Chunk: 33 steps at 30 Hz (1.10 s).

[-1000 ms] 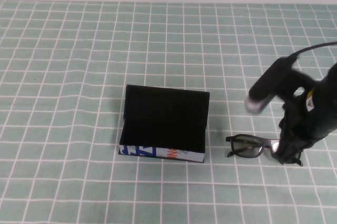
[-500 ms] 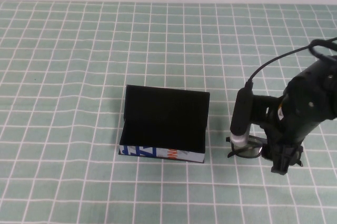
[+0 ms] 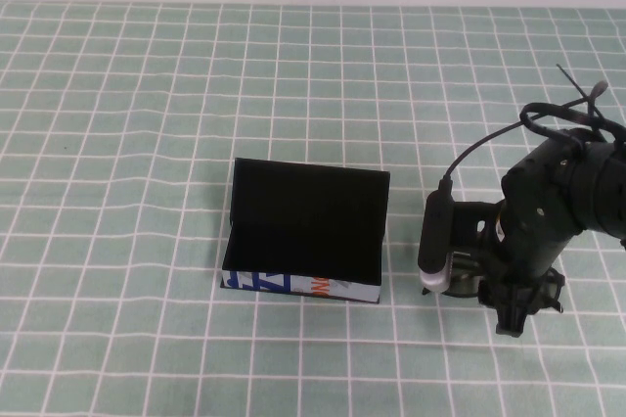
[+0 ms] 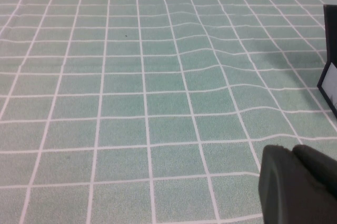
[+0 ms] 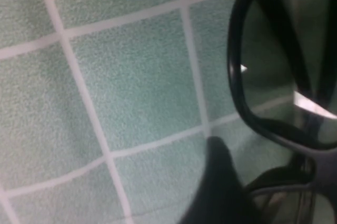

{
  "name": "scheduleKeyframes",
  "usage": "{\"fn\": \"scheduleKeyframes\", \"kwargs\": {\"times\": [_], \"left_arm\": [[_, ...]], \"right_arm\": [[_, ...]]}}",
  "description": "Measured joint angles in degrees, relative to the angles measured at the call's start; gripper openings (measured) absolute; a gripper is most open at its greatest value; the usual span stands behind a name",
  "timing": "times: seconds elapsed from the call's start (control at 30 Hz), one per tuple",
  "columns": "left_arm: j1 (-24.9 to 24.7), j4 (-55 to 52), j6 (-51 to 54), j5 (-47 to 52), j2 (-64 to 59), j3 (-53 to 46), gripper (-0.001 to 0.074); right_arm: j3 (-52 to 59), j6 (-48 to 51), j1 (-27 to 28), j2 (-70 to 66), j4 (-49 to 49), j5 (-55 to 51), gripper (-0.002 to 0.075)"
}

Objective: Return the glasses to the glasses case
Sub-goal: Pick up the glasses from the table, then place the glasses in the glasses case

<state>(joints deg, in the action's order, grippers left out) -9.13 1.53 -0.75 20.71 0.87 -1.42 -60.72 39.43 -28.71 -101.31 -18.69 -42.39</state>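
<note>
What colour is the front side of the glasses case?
White with blue and orange print on the glasses case, clearest in the high view.

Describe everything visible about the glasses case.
The glasses case is a rectangular black box that stands open on the green checked cloth, its flat hinged lid raised behind it. The lining looks black and nothing lies inside. Its white front wall carries blue and orange print. Nothing touches it; the right gripper works to its right.
</note>
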Motion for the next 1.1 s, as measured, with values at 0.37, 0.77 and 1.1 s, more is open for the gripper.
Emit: {"fn": "scheduleKeyframes", "kwargs": {"times": [0.37,0.77,1.1], "left_arm": [[0.00,0.00,0.00,0.00,0.00,0.00,-0.0003],[0.00,0.00,0.00,0.00,0.00,0.00,-0.0003],[0.00,0.00,0.00,0.00,0.00,0.00,-0.0003]], "right_arm": [[-0.31,0.00,0.00,-0.50,-0.60,-0.32,0.0071],[-0.36,0.00,0.00,1.29,-1.77,-1.46,0.0071],[-6.69,1.30,0.00,7.98,0.92,-7.54,0.0071]]}}
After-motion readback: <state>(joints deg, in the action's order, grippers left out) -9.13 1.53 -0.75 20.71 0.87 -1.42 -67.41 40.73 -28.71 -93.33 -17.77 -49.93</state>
